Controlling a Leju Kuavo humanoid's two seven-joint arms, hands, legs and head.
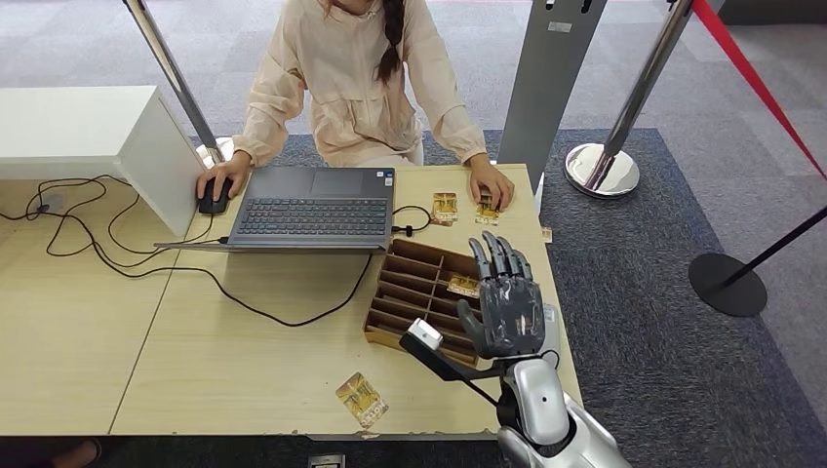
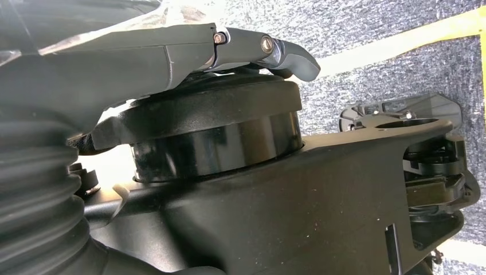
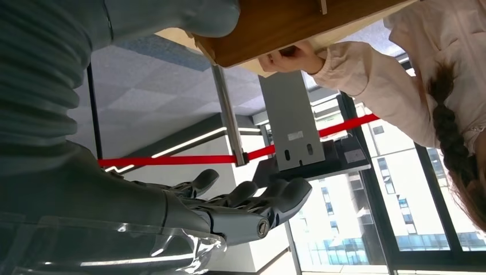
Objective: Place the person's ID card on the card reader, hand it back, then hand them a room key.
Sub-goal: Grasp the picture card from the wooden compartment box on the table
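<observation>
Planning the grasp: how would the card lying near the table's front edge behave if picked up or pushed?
The card looks thin and lies flat, so it is probably light and stiff, and hard to get fingers under. Pushed, it would likely slide on the smooth table; the edge is close.

Person's face (image 1: 356, 5) beyond frame edge

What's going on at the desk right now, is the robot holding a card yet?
Not yet. The right hand hovers open and empty above the wooden card organizer. Across the table, the person has one hand on a mouse beside the laptop and the other pressing a card near the far edge. Another card lies beside it, and one near the robot's edge.
</observation>
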